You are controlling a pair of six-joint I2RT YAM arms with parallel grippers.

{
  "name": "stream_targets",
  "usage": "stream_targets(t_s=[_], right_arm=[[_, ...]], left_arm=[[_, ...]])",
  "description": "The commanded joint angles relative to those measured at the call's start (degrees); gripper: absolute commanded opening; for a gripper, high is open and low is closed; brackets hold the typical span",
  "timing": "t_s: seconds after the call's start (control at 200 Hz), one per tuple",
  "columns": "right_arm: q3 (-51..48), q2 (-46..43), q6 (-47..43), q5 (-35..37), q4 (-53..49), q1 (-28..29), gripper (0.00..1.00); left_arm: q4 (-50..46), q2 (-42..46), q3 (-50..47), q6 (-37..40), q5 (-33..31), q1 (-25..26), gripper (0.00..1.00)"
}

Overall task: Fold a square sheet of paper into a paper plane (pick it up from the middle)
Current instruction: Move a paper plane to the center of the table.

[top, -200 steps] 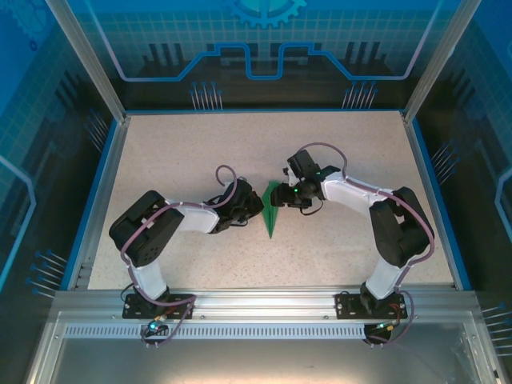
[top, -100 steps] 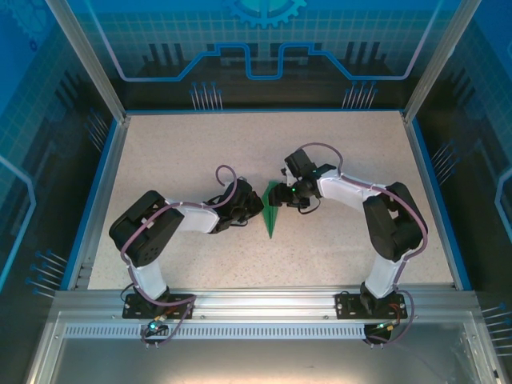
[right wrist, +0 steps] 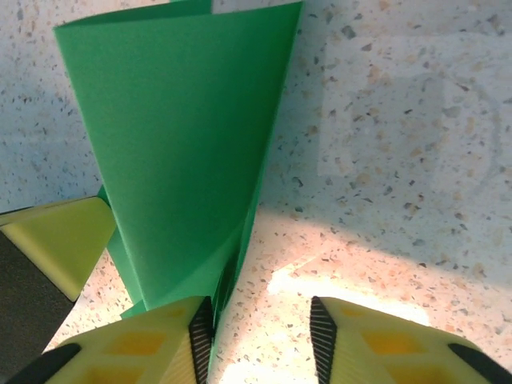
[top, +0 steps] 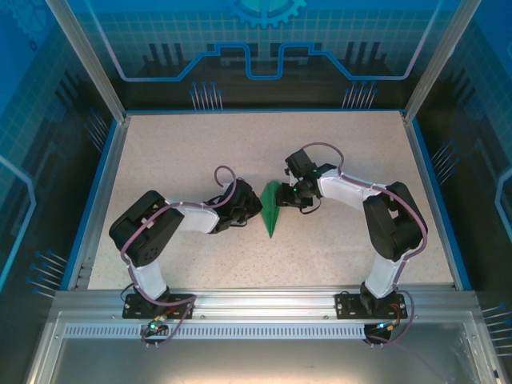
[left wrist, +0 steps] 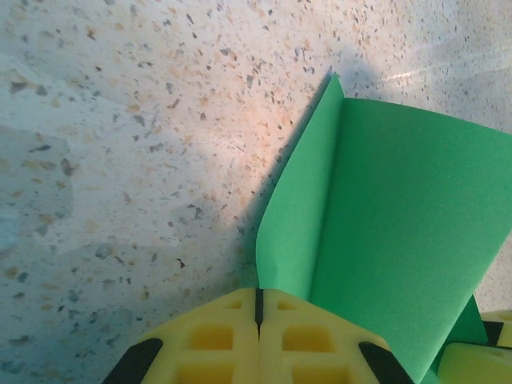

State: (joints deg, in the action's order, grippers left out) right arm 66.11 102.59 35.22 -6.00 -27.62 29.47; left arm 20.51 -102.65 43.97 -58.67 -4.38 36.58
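Observation:
The square sheet of paper (top: pixel 272 210) is green and creased into a narrow dart, its point toward the near edge; it lies mid-table between both grippers. In the left wrist view one flap of the paper (left wrist: pixel 400 216) stands up and its edge runs into the seam of my left gripper (left wrist: pixel 258 300), which is shut on it. My right gripper (right wrist: pixel 260 332) is open at the paper's (right wrist: pixel 176 144) right side. Its left finger (right wrist: pixel 172 340) touches the folded layers and bare table shows between the jaws. From above, the left gripper (top: pixel 258 210) and right gripper (top: pixel 284 198) face each other across the paper.
The speckled table (top: pixel 240 152) is bounded by a blue rim and metal frame posts (top: pixel 88 60). Both arms reach inward from their bases at the near edge. A yellow finger of the left gripper (right wrist: pixel 56 240) sits just left of the paper in the right wrist view.
The right gripper has edged slightly right and its jaws have narrowed. The paper's upper flap looks wider from above. The left arm has stayed put.

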Motion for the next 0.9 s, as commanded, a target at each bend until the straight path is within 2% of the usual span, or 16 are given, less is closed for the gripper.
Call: stream_targets(t_s=[0.0,0.11,0.215,0.3,0.445,0.59,0.73,0.895], right_arm=[[-0.3,1.2,0.7,0.8,-1.4,-0.7,0.33],[-0.7,1.9,0.7,-0.7,-0.5,-1.0,0.25],[-1.7,2.4,1.1,-4.9,2.4,-1.8,0.24],[-2.8,2.7,1.6,-8.4,5.3,-2.7,0.18],[-4.1,2.5,1.7,-11.4,8.6,-3.6,0.08],[-4.8,0.3,0.7,-10.9,8.5,-3.7,0.00],[-3.9,-1.9,-1.5,-9.1,5.7,-3.6,0.00],[-2.5,-3.2,-3.4,-7.2,2.3,-3.3,0.00]], left_arm=[[-1.7,1.2,-1.2,-1.6,-2.0,-0.4,0.00],[-1.7,1.1,-1.4,-1.9,-2.0,-0.4,0.00],[-1.7,0.9,-1.6,-2.2,-2.0,-0.4,0.00],[-1.9,0.7,-1.6,-2.3,-1.9,-0.4,0.00],[-3.2,1.2,-1.3,-1.7,-2.0,-0.4,0.10],[-7.8,4.1,0.9,2.0,-1.8,-0.4,0.24],[-13.8,8.0,3.8,6.9,-1.7,-0.2,0.39],[-19.8,11.2,7.3,12.3,-2.1,0.3,0.52]])
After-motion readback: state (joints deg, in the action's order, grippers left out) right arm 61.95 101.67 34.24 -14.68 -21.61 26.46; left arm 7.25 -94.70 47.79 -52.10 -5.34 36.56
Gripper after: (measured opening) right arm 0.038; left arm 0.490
